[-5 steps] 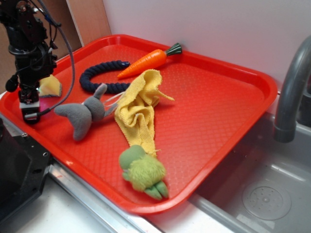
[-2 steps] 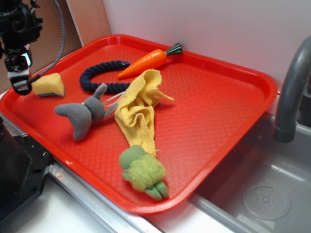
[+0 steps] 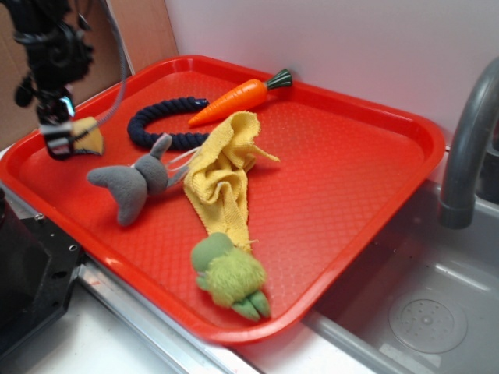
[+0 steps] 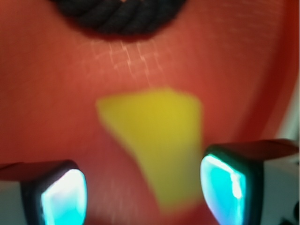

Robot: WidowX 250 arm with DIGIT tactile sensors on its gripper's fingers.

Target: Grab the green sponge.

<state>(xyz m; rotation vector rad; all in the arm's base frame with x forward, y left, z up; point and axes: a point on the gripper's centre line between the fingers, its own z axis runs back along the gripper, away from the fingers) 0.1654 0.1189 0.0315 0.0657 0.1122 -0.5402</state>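
Your arm comes down from the top-left corner of the exterior view, black links roughly vertical, cables looping off it, wrist pointing down at the tray's far-left corner. The gripper (image 3: 64, 139) sits low over the red tray (image 3: 343, 202), right at the green sponge (image 3: 87, 137). In the wrist view the gripper (image 4: 143, 197) has its jaws spread wide, one finger pad (image 4: 63, 197) at lower left and the other at lower right, with the green sponge (image 4: 157, 140) lying in the gap between them, nearer the right pad. It is blurry there; the pads look apart from the foam, so nothing is gripped. You can't tell from the exterior view whether the fingers touch the sponge, since the gripper covers part of it.

The sponge shows as a yellow wedge on the tray floor, near the left rim, just beside the dark blue rope ring (image 3: 160, 125). The rope ring (image 4: 117, 16) also fills the top of the wrist view. Near the sponge lies a grey plush (image 3: 132, 185), touching the yellow cloth (image 3: 222, 183). An orange toy carrot (image 3: 238, 97) lies by the back rim. A fuzzy green plush (image 3: 230, 276) sits at the front edge. A grey faucet (image 3: 468, 140) and sink are on the right.
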